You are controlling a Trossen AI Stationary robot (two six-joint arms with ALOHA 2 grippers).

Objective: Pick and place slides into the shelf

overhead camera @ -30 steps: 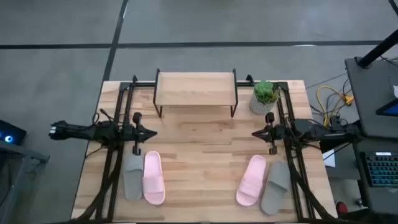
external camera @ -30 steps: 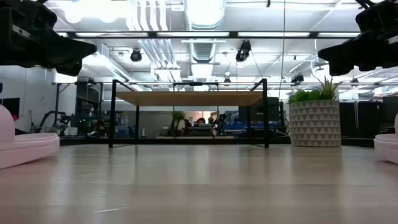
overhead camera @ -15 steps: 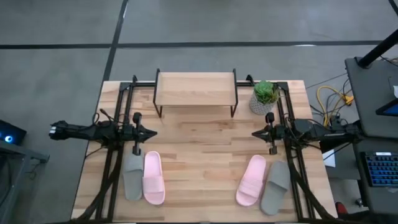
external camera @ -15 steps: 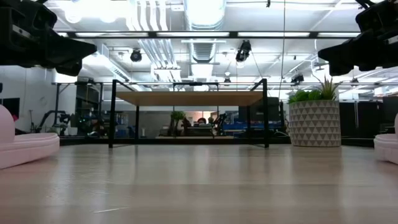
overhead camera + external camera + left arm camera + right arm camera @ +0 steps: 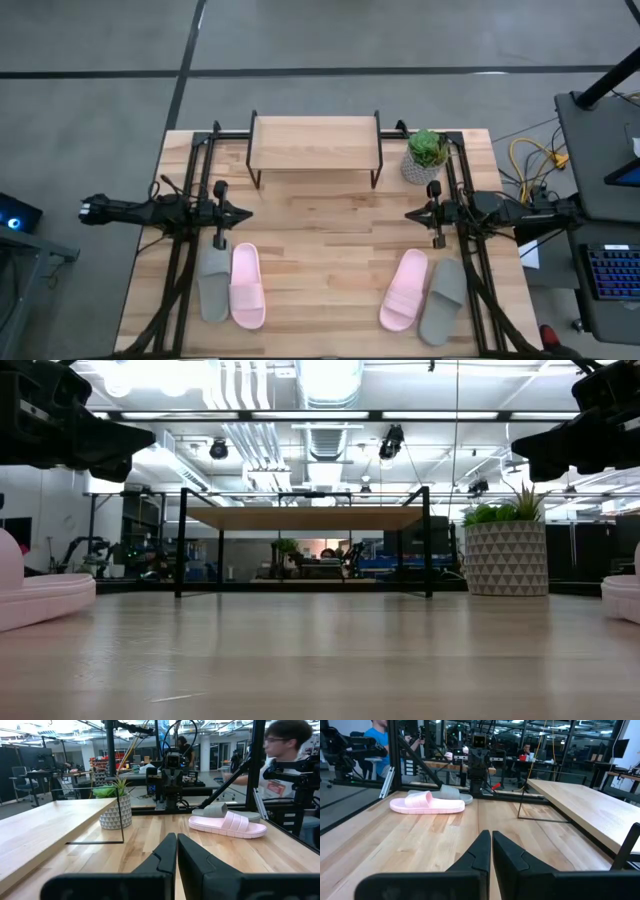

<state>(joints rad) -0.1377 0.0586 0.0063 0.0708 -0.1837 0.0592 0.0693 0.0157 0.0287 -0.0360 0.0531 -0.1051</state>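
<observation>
Slides [image 5: 248, 285]: pink and grey, seemingly foam, wide-strapped.

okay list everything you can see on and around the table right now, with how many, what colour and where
pink slides: two, light pink, one inner near-left, one inner near-right
grey slides: two, grey, one outer near-left, one outer near-right
shelf: one, light wood top, black legs, far middle, nothing on it
potted plant: one, green in pale patterned pot, right of shelf
table: one, light wood
people: several, beyond the table, one blurred
left gripper: one, dark, shut, left side above table
right gripper: one, dark, shut, right side above table
</observation>
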